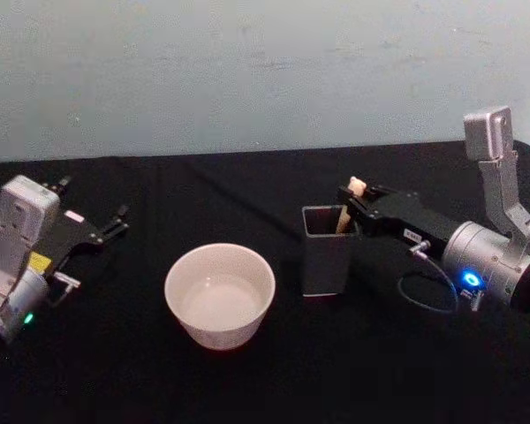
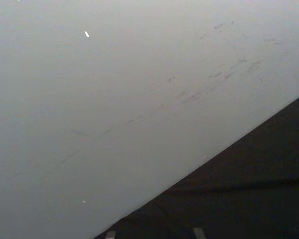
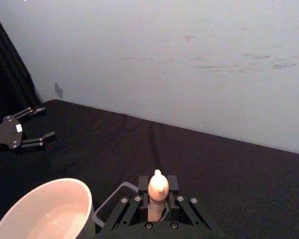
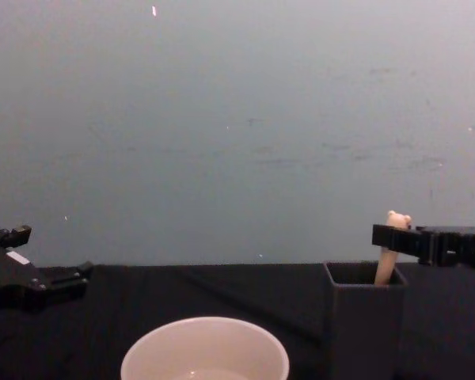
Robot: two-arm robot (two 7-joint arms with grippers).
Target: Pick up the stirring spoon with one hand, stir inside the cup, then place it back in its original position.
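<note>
Black tabletop [image 1: 247, 389] carries everything, pale wall behind. R arm reaches in from the right, its end effector [image 1: 352, 207] at the far-right corner of the holder [image 1: 326, 252], a dark grey square box mid-right. L arm is parked at the left edge, its end effector [image 1: 106, 228] released w/ fingers spread, hovering over bare cloth, well apart from the rest. Cup [image 1: 219, 294] sits near-centre, just left of the holder, not touching it; wide, cream, looks stiff and stable, prob. won't tip under light stirring, though a hard knock on the thin rim could shift it. Spoon [image 4: 391, 251] stands upright in the holder, leaning into that far-right corner; bear head pokes above the rim, bowl hidden inside. R end effector is clenched on the spoon just below the bear head, seen in wrist and chest views. Spoon looks light, slim, rigid; smooth handle could slip or swivel in the grip, so hold high on the handle under the head and lift straight up to clear the box wall.
</note>
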